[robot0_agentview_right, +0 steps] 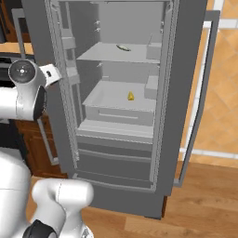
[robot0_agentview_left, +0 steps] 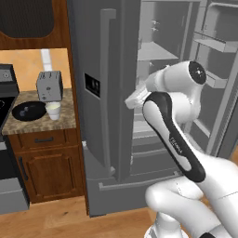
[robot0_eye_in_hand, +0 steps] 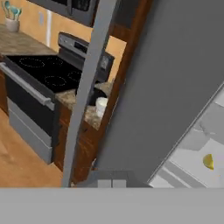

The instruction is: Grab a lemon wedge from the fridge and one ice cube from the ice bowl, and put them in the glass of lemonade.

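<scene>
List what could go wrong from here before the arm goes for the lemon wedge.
1. The gripper is shut, so it likely must open before reaching, or it may just nudge the tiny lemon wedge deeper along the fridge shelf.
2. The arm sits close to the fridge's left door; swinging inward could strike its edge.

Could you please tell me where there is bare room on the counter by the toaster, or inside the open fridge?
The speckled stone counter is crowded: grey toaster, shallow black ice bowl and small whitish cup of lemonade sit close together, leaving only its front strip bare. In the grey steel fridge, the middle shelf is free left of the tiny yellow lemon wedge.
</scene>
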Tool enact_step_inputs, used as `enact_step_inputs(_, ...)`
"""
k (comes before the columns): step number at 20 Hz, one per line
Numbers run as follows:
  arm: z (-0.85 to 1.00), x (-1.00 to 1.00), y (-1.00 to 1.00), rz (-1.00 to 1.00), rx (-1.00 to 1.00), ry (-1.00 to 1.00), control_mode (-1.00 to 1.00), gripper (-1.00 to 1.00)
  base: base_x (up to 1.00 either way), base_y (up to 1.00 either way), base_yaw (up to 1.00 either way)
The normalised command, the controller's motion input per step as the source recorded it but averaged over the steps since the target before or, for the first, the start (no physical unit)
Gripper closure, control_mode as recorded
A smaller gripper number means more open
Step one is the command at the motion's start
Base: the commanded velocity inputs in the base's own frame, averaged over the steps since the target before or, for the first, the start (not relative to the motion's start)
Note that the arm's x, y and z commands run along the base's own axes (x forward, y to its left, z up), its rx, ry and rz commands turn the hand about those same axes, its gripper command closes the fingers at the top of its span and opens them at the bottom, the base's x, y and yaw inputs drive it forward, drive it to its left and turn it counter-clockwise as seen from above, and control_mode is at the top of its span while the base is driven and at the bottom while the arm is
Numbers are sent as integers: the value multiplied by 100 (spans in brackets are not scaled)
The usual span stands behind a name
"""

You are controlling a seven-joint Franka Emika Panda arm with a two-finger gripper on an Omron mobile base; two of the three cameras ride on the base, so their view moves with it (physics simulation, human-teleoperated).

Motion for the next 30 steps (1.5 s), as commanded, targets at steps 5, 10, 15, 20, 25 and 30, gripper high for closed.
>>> enact_step_inputs(5, -2, 43, -97, -27, 11, 10, -100, 100, 0, 0, 0)
enact_step_inputs(10, -31, 99, -34, -5, 21, 8, -100, 100, 0, 0, 0)
enact_step_inputs(15, -22, 100, -5, 0, 13, 13, -100, -100, 0, 0, 0)
enact_step_inputs(20, -1, 93, -14, 3, 10, 7, -100, -100, 0, 0, 0)
enact_step_inputs(25, 0, 54, -4, 25, 28, 0, -100, -100, 0, 0, 0)
enact_step_inputs(30, 3, -17, 48, 28, 7, 1, -100, -100, 0, 0, 0)
